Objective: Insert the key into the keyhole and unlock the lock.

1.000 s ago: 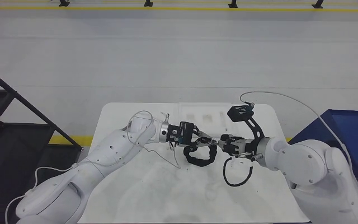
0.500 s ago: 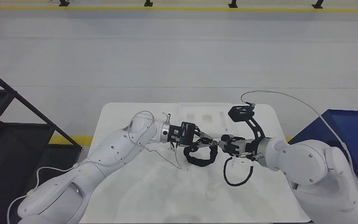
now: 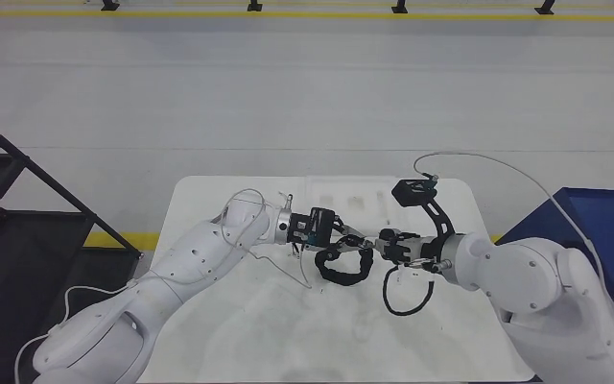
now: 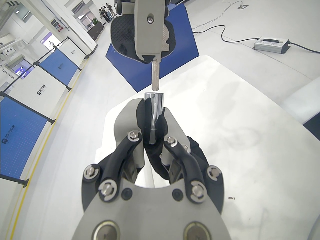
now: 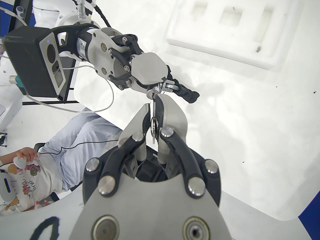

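My left gripper (image 4: 152, 112) is shut on the lock (image 4: 154, 106), a chrome cylinder whose black cable (image 3: 343, 271) loops down toward the table. My right gripper (image 5: 154, 106) is shut on the key (image 5: 154, 116), whose ring (image 5: 154, 124) hangs between the fingers. The left wrist view has the key blade (image 4: 155, 78) pointing straight at the cylinder's end, its tip just at the face. From the right wrist view the tip meets the keyhole face (image 5: 151, 93); I cannot tell if it is inside. The grippers face each other over the table's middle (image 3: 357, 246).
A white foam tray (image 5: 232, 23) with three recesses lies on the white table (image 3: 240, 317) behind the grippers. A black cable loop (image 3: 403, 293) hangs under the right wrist. The table's front half has free room.
Both grippers have stayed almost where they were; the right wrist has shifted only slightly. Key and lock remain held, tip to face.
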Motion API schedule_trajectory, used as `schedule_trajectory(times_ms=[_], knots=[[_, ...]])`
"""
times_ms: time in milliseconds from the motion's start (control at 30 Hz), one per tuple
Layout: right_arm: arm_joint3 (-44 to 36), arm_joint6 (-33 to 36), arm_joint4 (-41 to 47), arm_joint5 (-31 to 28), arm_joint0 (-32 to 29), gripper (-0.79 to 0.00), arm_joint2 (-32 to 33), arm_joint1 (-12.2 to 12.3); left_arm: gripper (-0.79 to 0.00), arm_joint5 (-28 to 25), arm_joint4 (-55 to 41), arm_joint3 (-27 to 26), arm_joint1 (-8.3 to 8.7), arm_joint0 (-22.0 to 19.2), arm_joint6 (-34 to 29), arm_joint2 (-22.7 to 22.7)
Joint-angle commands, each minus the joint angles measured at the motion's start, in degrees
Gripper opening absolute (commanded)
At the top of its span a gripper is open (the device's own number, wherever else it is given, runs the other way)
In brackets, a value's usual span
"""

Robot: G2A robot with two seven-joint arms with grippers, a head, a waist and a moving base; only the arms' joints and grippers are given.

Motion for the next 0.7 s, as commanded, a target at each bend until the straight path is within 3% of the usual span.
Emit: schedule_trajectory(times_ms=[0, 667], knots=[[0.2, -0.2, 0.2, 0.2, 0.2, -0.785, -0.2, 0.1, -0.785, 0.0, 0.1, 0.2, -0.09, 0.0, 0.2, 0.0], [1.1, -1.9, 2.1, 1.9, 1.4, -0.785, -1.9, 1.2, -0.785, -0.8, 0.9, 2.2, -1.17, -0.4, 1.4, 0.1]])
